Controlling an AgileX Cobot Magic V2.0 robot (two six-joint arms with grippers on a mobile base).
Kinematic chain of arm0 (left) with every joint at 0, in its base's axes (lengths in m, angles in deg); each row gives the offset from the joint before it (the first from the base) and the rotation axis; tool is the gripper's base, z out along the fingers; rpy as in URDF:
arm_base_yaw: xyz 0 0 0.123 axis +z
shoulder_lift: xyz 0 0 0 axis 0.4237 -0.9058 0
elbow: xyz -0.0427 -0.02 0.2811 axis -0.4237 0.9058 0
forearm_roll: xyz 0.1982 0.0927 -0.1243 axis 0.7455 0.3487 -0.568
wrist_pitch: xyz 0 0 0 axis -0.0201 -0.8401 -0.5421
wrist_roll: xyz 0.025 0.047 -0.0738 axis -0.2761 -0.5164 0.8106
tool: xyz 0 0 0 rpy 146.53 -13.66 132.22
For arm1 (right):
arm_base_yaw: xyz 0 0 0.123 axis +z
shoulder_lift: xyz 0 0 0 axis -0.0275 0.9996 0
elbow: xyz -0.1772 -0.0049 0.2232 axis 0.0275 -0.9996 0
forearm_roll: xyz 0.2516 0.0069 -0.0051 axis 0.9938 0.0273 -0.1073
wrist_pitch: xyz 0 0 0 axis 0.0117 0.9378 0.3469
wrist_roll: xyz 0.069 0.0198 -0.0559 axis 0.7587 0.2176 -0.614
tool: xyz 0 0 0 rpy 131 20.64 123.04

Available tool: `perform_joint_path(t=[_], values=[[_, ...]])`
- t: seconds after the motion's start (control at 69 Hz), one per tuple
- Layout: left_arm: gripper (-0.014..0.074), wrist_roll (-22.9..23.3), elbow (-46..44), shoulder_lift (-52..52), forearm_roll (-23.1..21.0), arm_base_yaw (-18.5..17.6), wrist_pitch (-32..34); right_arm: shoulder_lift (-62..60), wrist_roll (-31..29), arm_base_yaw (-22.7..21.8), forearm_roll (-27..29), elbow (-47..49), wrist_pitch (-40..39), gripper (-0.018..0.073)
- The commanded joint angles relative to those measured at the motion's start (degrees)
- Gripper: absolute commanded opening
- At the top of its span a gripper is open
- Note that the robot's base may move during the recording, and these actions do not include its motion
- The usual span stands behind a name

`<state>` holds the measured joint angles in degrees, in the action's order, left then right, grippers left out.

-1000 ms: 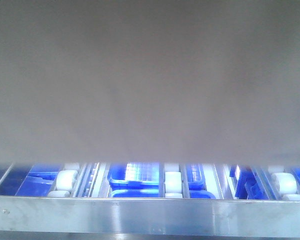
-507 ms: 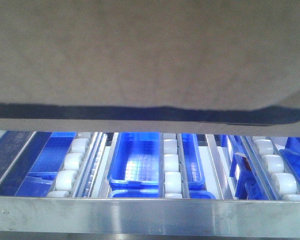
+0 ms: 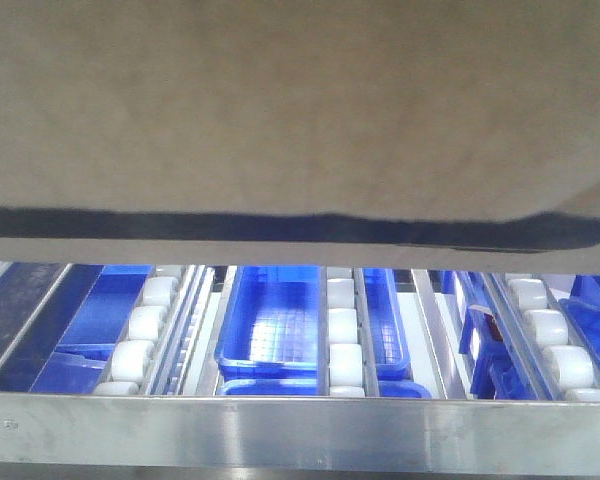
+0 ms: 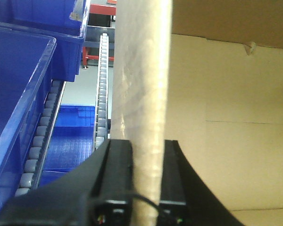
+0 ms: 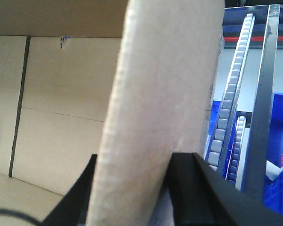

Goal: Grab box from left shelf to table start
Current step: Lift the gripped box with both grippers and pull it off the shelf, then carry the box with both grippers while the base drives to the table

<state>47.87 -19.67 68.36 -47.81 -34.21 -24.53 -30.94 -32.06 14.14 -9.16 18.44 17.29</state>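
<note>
One box, brown cardboard, fills the front view from 9 o'clock across 12 to 3 o'clock. It is blurred and cut off at the top and both sides, with a dark band along its lower part that is too soft to read. Below it, at 6 o'clock, runs the one shiny front rail of the shelf, with a single small screw near its 8 o'clock end. The box sits above and apart from that rail. Whether it touches anything behind cannot be told. Between box and rail show three rows of white rollers and several blue bins, partly hidden, so their number is unclear. Two hands are in view, each with two black fingers. In the left wrist view the left hand is clamped narrow on one upright wall of the box, one finger on each face. The pale inside of the box lies toward 3 o'clock, and two blue bins and two roller rows lie toward 9 o'clock. In the right wrist view the right hand likewise pinches a wall of the box between its fingers. The inside of the box is toward 9 o'clock, and roller rows are toward 3 o'clock. Both hands are cut off at the bottom edge.
</note>
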Motion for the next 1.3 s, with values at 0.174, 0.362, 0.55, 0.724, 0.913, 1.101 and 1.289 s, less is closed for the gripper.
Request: perform_joint_path(t=[0.174,0.362,0.55,0.724,0.913,1.101,1.289], values=[[-0.0099,1.5,-2.1,-0.7,-1.7,-0.3,11.9,0.7,-0.3,-0.3,-1.1,2.0,-8.3,0.0058],[-0.0099,1.5,-2.1,-0.7,-1.7,-0.3,11.9,0.7,-0.3,-0.3,-1.1,2.0,-8.3,0.0058],[-0.0099,1.5,0.1,-0.7,-1.7,-0.3,11.9,0.7,-0.3,-0.3,-1.1,2.0,-8.3,0.0058],[-0.0099,1.5,4.9,-0.7,-1.7,-0.3,11.9,0.7,-0.3,-0.3,-1.1,2.0,-8.3,0.0058],[-0.0099,1.5,11.2,-0.7,-1.7,-0.3,11.9,0.7,-0.3,-0.3,-1.1,2.0,-8.3,0.0058],[-0.0099,1.5,17.7,-0.7,-1.7,-0.3,11.9,0.7,-0.3,-0.3,-1.1,2.0,-8.3,0.0058],[-0.0099,1.5,23.2,-0.7,-1.7,-0.3,11.9,0.7,-0.3,-0.3,-1.1,2.0,-8.3,0.0058]])
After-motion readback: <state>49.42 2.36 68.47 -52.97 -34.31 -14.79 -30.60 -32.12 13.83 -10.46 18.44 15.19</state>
